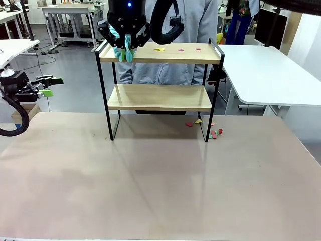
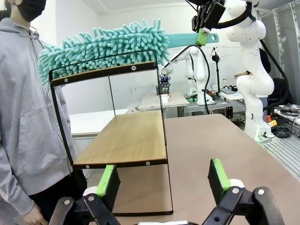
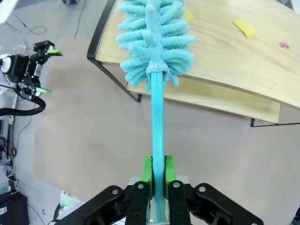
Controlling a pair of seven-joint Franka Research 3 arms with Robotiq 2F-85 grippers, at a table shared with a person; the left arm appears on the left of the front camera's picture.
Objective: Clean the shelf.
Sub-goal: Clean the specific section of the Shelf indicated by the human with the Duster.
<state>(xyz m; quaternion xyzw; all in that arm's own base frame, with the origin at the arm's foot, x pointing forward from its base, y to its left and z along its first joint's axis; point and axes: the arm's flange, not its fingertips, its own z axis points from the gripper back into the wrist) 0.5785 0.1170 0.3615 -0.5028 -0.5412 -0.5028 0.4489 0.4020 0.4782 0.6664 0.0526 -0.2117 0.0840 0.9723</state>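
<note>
The right gripper [image 3: 158,169] clamps the handle of a teal microfibre duster [image 3: 152,42], its head lying on the top board's left end of the shelf [image 1: 160,98] at the table's far side; the left gripper [image 2: 161,176] hangs wide open near the table's left edge

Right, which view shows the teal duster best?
The left wrist view: the duster stretches side-on over the shelf's top board, head and handle whole. The right wrist view looks down its handle; the front view shows a tuft under the right gripper.
</note>
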